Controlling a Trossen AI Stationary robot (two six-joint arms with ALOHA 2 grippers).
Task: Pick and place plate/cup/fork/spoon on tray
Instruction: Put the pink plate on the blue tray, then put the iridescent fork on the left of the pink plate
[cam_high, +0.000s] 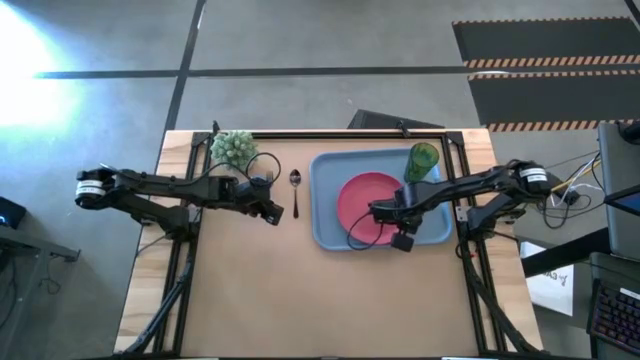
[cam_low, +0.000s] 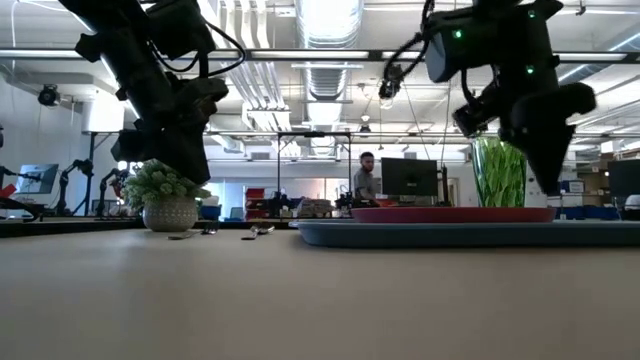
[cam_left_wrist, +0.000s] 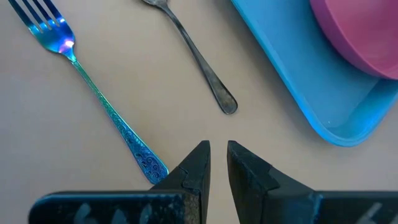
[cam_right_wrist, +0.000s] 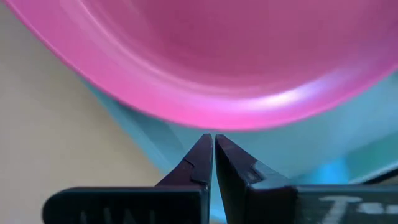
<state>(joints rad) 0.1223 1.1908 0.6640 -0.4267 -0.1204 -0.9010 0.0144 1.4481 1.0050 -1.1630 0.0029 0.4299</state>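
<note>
Overhead, the right gripper (cam_high: 379, 214), fingers pressed together and empty, hangs over the pink plate (cam_high: 366, 195) on the blue tray (cam_high: 328, 215); its arm hides part of the plate. The left gripper (cam_high: 275, 214) stands slightly parted, holding nothing, above bare table (cam_high: 250, 300) beside the spoon (cam_high: 295, 188). The fork (cam_left_wrist: 93, 93) shows clearly only from the left wrist. Farther back, the green cup (cam_high: 421, 160) sits on the tray's corner, with a fuzzy plant (cam_high: 233, 148) at the opposite edge.
</note>
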